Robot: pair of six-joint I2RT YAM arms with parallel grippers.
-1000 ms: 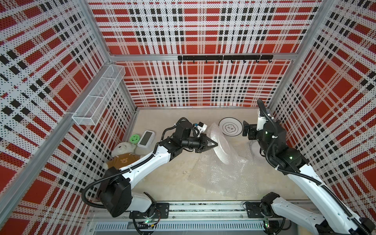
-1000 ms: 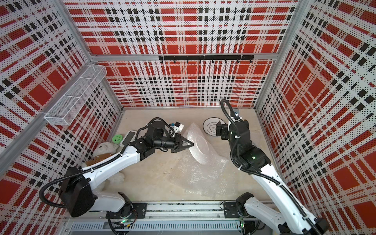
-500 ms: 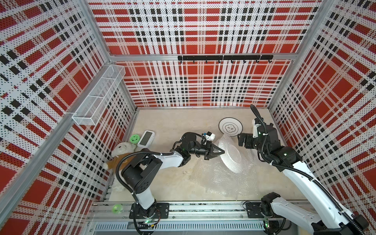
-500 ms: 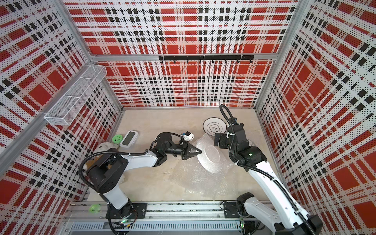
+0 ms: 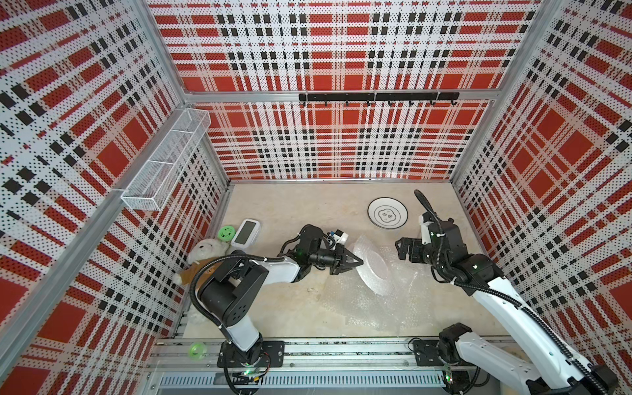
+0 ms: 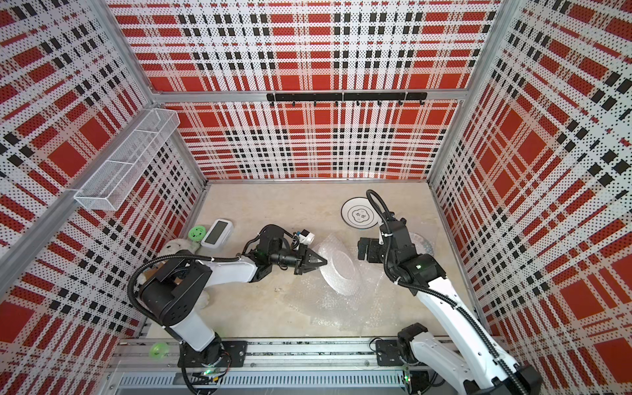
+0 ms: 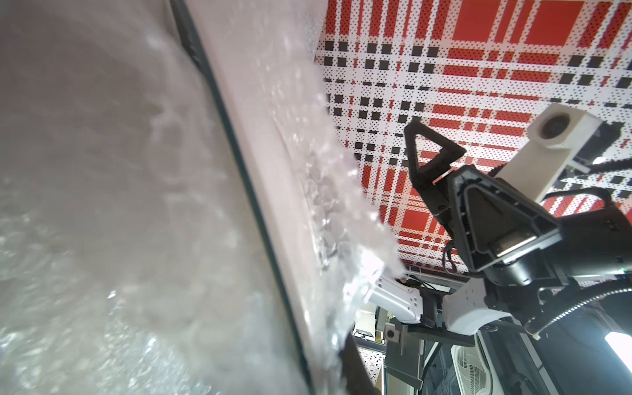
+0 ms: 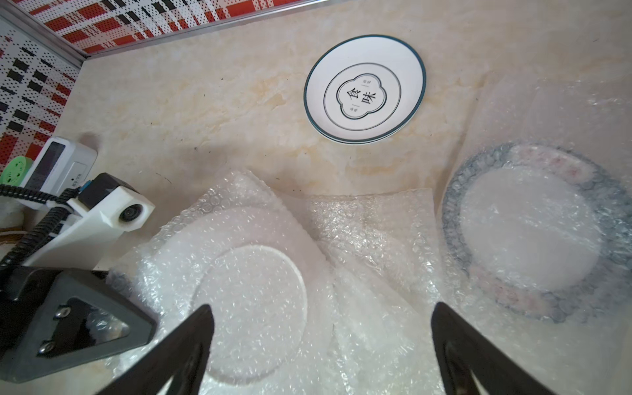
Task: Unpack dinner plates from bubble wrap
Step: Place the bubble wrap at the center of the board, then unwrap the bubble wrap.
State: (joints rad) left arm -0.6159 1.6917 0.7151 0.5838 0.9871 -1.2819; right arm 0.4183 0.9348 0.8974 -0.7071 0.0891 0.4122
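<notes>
An unwrapped dinner plate (image 5: 387, 216) (image 6: 359, 214) (image 8: 364, 89), white with a dark rim, lies flat at the back right. A second plate (image 5: 373, 270) (image 6: 342, 270) (image 8: 253, 307) stands tilted on edge, still in bubble wrap (image 7: 318, 191). My left gripper (image 5: 358, 262) (image 6: 323, 262) is shut on its wrapped rim. My right gripper (image 5: 403, 247) (image 8: 321, 307) hangs open just right of that plate, nothing between its fingers. A third plate (image 8: 526, 232) (image 6: 423, 243) lies wrapped under the right arm. Loose bubble wrap (image 5: 372, 307) covers the table in front.
A teddy bear (image 5: 205, 251), a green disc (image 5: 226, 232) and a white device (image 5: 247, 232) sit by the left wall. A wire basket (image 5: 167, 160) hangs on that wall, a hook rail (image 5: 378, 96) on the back wall. A green roll (image 5: 197, 350) lies on the front rail.
My left gripper lowered the wrapped plate, keeping it tilted. The right gripper came forward and down beside the plate, still open.
</notes>
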